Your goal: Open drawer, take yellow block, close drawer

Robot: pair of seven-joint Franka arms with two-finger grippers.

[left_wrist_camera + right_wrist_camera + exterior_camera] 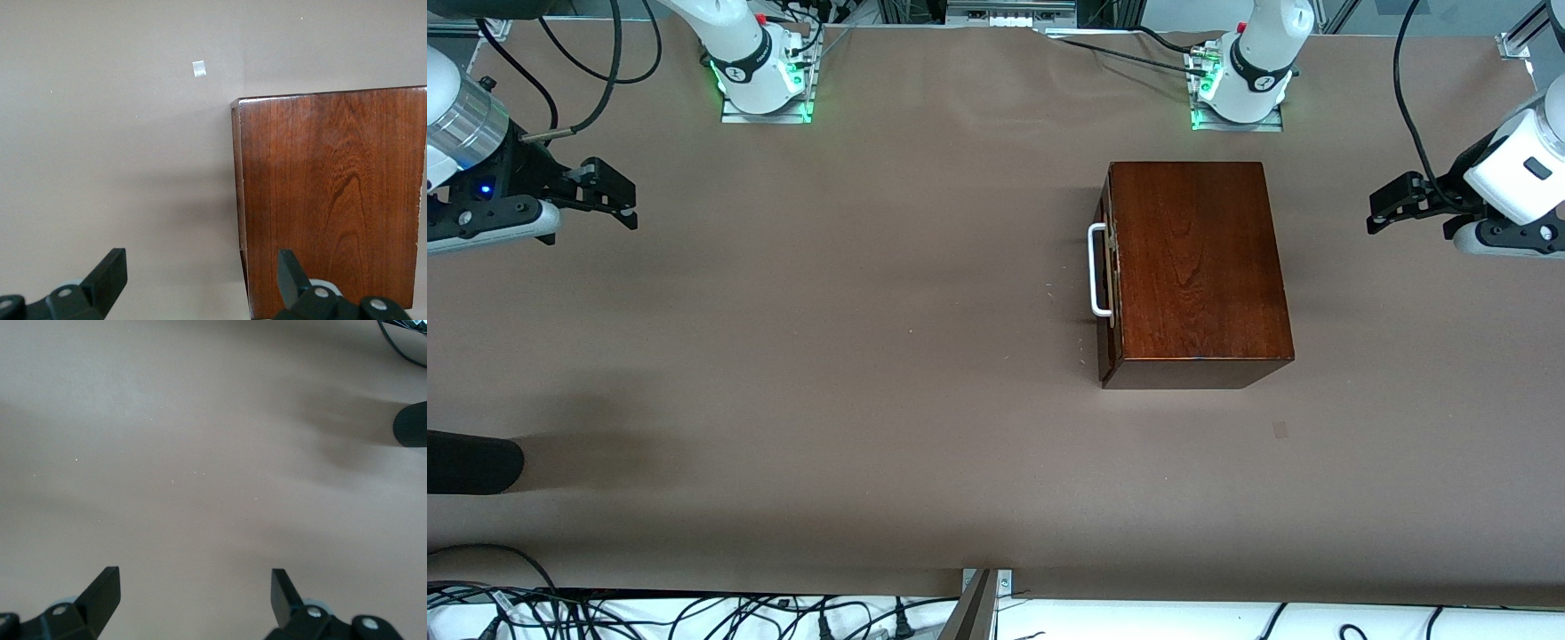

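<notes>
The dark reddish-brown wooden box stands on the table in front of the left arm's base. Its drawer is shut, and the drawer's white bar handle faces the right arm's end of the table. The yellow block is hidden. My left gripper hangs open over the table at the left arm's end, apart from the box. In the left wrist view the box top fills one side ahead of the open left gripper. My right gripper waits open at the right arm's end, over bare table.
A black rounded object lies at the table edge at the right arm's end. A small pale tape patch sits on the brown table cover, nearer the front camera than the box. Cables run along the front edge.
</notes>
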